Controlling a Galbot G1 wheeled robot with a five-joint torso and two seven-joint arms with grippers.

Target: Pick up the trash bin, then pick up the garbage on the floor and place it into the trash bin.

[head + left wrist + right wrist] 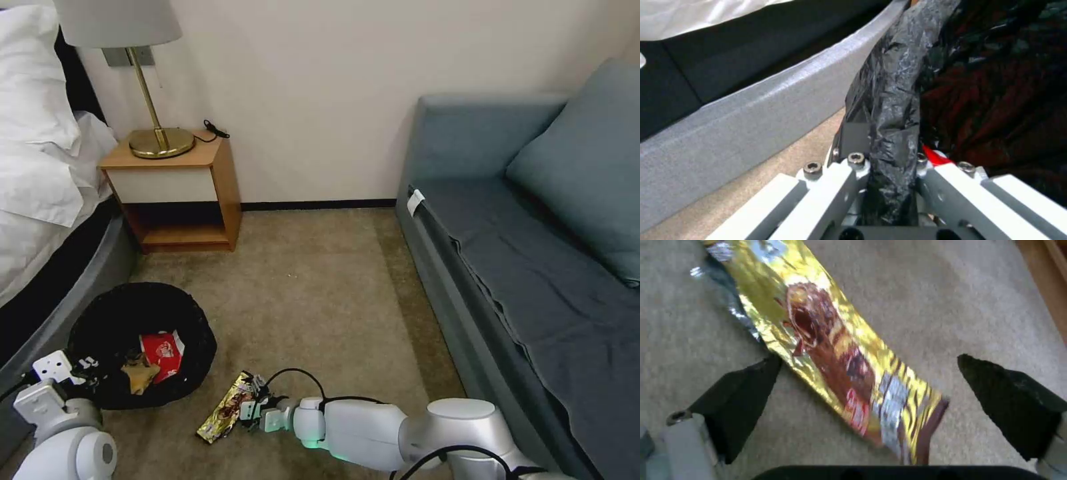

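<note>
- Your left hand (pixel 889 186) is clamped on the rim of the bin (pixel 143 313), which sits beside the bed (pixel 40 280).
- A red packet (pixel 162 352) and a tan scrap (pixel 139 375) are inside the bin.
- Your right hand (pixel 867 396) is spread wide, low over the gold wrapper (pixel 840 353) on the carpet (pixel 313 280), just right of the bin.

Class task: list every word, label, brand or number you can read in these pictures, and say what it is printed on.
No text can be read.
Gold candy wrapper: red and silver printing, too blurred to read.
Red snack packet in the trash bin: printing too small to read.
White tag on the sofa edge: nothing legible.
</note>
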